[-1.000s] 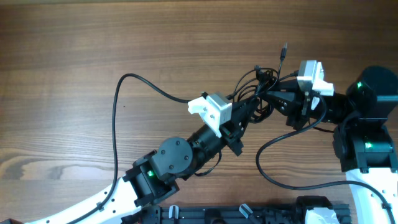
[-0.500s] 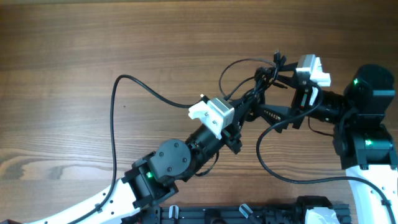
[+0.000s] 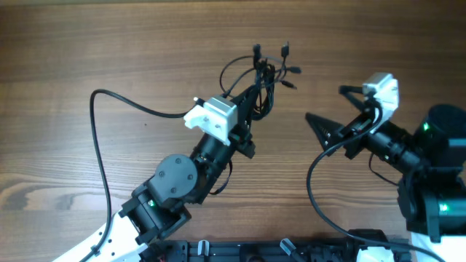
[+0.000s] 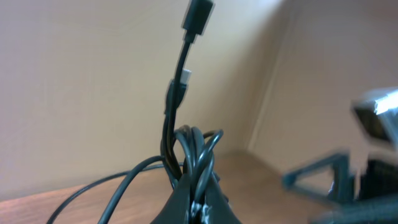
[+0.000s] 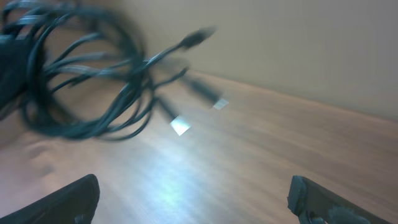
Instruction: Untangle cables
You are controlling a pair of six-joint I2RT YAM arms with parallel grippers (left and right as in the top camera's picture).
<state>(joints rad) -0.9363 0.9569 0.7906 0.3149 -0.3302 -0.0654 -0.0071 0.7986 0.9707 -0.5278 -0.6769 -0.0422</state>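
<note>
The cables (image 3: 266, 70) are a bunch of thin black cords, looped together, with small plug ends sticking out at the far side. My left gripper (image 3: 255, 94) is shut on the bunch and holds it above the wooden table. In the left wrist view the cords (image 4: 186, 134) rise from between the closed fingertips of that gripper (image 4: 199, 194), one plug (image 4: 198, 14) pointing up. My right gripper (image 3: 324, 103) stands open to the right of the bunch, apart from it. The right wrist view shows that gripper (image 5: 196, 199) with nothing between its fingers and the blurred bunch (image 5: 81, 87) off to the upper left.
The left arm's thick black cable (image 3: 109, 102) arcs over the table's left half. The right arm's own cable (image 3: 312, 185) loops low near the front. The wooden table (image 3: 87, 44) lies bare around the arms.
My right gripper opened, let go of the bunch and drew back to the right. The left gripper carried the bunch to the left and farther back.
</note>
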